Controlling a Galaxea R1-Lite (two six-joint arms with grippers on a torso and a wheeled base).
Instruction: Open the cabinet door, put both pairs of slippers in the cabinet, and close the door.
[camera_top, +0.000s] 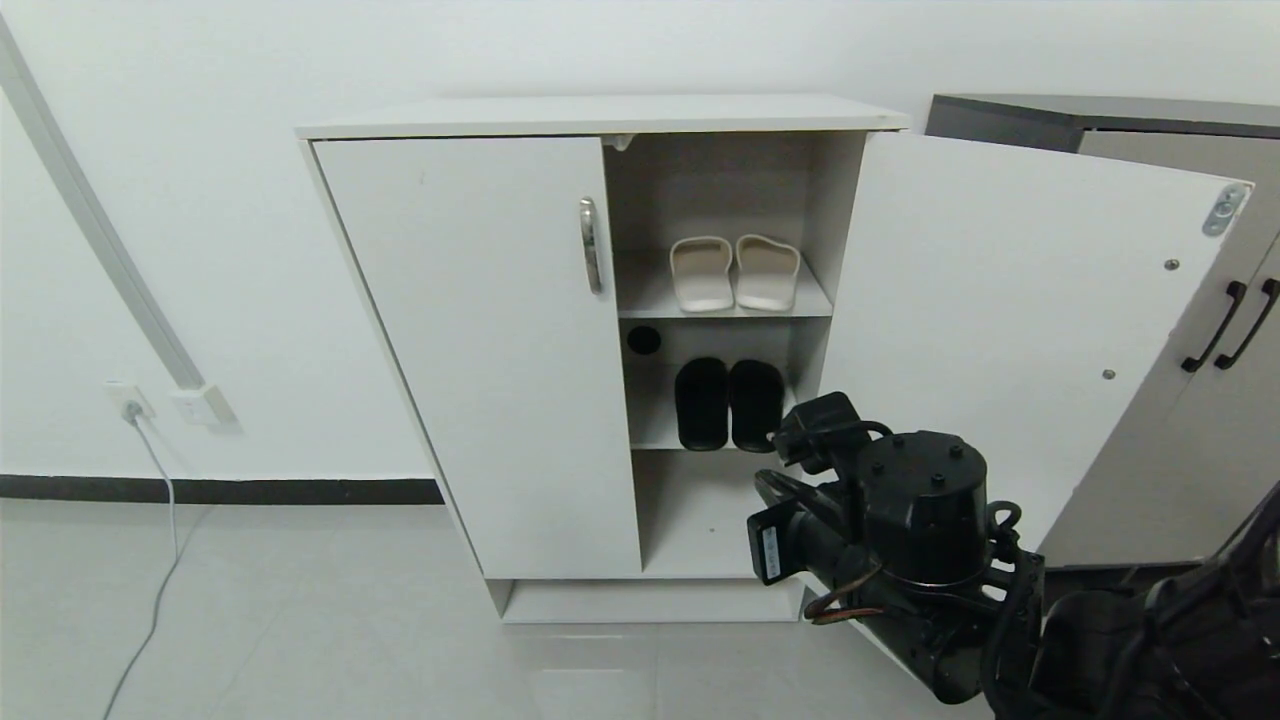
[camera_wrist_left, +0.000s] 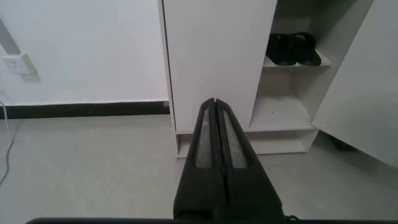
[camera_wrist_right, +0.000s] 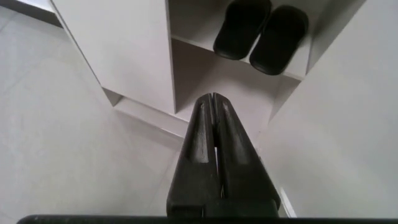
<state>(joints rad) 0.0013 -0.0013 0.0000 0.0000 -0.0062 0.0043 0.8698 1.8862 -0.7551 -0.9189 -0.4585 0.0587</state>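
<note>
The white cabinet (camera_top: 480, 340) has its left door closed and its right door (camera_top: 1000, 320) swung wide open. A white pair of slippers (camera_top: 735, 272) lies on the upper shelf. A black pair of slippers (camera_top: 728, 403) lies on the shelf below it, and both black slippers (camera_wrist_right: 261, 34) rest side by side, toes inward. My right gripper (camera_wrist_right: 213, 102) is shut and holds nothing. It hangs low before the bottom compartment, close to the open door's inner face (camera_wrist_right: 348, 124). My left gripper (camera_wrist_left: 214, 104) is shut and holds nothing, back from the cabinet's closed left door (camera_wrist_left: 211, 56).
A grey cabinet with black handles (camera_top: 1180, 300) stands right behind the open door. A wall socket and trailing cable (camera_top: 150, 470) are at the left. Bare tiled floor (camera_top: 300, 620) lies in front of the cabinet. The closed door carries a metal handle (camera_top: 590, 245).
</note>
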